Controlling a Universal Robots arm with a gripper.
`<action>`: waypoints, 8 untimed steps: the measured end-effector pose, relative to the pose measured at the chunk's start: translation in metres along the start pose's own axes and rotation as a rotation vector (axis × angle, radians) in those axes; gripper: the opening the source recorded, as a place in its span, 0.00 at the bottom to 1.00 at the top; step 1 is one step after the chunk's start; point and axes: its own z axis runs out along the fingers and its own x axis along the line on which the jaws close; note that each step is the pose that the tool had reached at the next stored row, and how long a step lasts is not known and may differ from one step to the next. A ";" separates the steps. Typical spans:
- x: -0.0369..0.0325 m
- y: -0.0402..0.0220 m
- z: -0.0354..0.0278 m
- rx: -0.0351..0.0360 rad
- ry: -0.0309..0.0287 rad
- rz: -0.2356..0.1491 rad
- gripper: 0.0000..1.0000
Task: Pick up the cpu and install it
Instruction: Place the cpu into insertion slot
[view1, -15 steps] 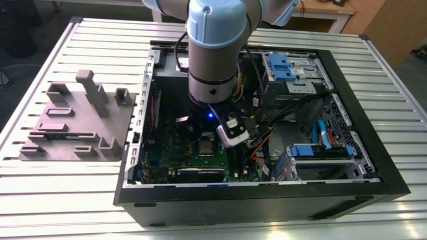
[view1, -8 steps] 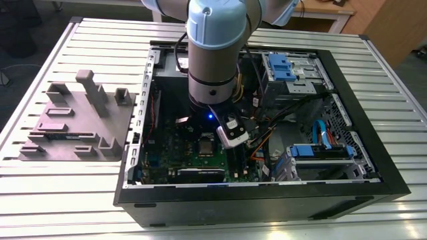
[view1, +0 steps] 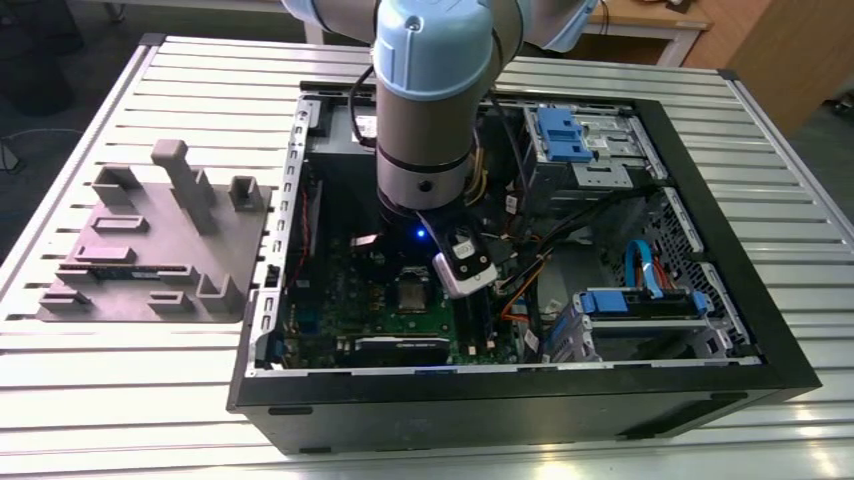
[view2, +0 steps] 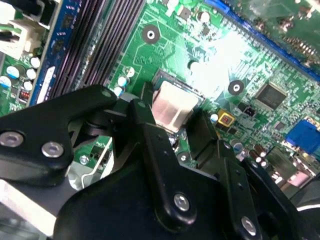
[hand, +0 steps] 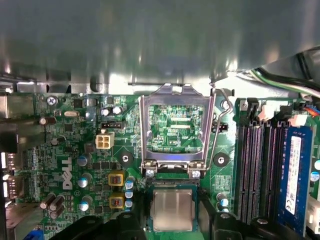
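cpu (hand: 172, 210) on green motherboard (hand: 70, 145), slatted metal table (view1: 120, 400)

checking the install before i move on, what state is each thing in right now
cpu: lying flat in the socket, metal top up
load plate: swung open, standing up
socket lever: unlatched, raised
gripper: low over the cpu
computer case: on its side, panel off
memory module: seated in its slot

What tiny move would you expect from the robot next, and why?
Likely a slow, straight lift of the gripper off the cpu: the chip looks level in its socket, the gripper straddles it, and the hinged metal frame beside it stands open.
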 end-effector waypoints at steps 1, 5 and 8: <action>0.0000 0.0000 0.0000 0.0000 0.0000 0.000 0.54; -0.0001 0.0000 -0.0012 -0.0012 -0.0003 0.000 0.54; -0.0001 -0.0004 -0.0051 -0.0037 -0.0001 0.000 0.54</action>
